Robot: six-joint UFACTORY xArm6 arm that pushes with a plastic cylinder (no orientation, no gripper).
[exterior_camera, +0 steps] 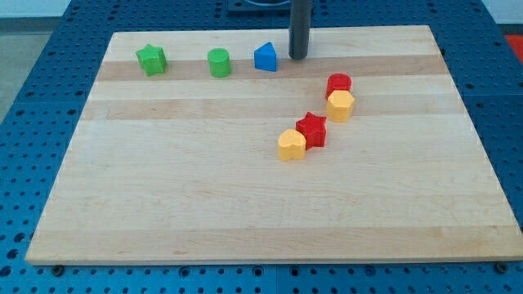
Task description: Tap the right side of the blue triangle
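Observation:
The blue triangle (pixel 265 57) sits near the view's top edge of the wooden board (pixel 204 188), a little left of centre. My tip (pixel 298 56) is the lower end of the dark rod coming down from the view's top. It stands just to the right of the blue triangle, with a small gap between them.
A green round block (pixel 218 63) and a green star (pixel 151 60) lie left of the triangle in the same row. Below and right, a red round block (pixel 339 84) touches a yellow block (pixel 340 105); a red star (pixel 312 129) touches a yellow block (pixel 291 144).

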